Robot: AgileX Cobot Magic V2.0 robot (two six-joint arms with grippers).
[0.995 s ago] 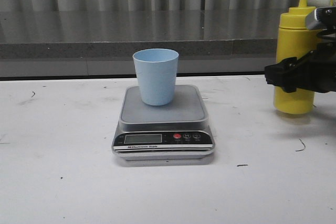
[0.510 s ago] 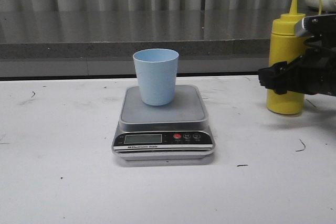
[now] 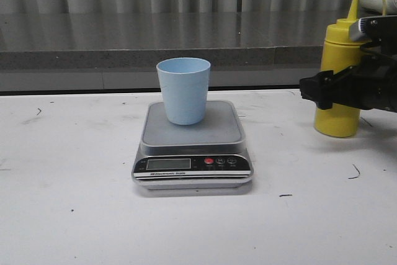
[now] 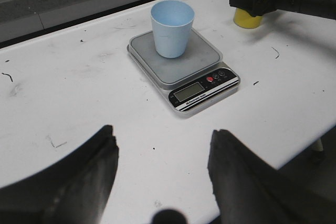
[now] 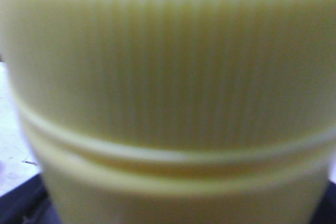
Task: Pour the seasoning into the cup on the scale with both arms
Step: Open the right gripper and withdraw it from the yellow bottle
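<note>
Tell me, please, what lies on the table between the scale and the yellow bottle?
Nothing: in the front view only bare white table separates the scale from the yellow bottle.

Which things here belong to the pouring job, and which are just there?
Job: seasoning bottle, cup, scale, right gripper, left gripper.
Just there: table, grey ledge behind.

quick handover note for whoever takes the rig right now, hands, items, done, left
Right hand: open around the yellow squeeze bottle, at the table's right side, upright.
Left hand: open, empty, hanging over the near table edge.
Pale blue cup: upright on the scale, looks empty.
Done: right hand at the bottle.
Left: grasp the bottle, carry it to the cup, tip, pour.
</note>
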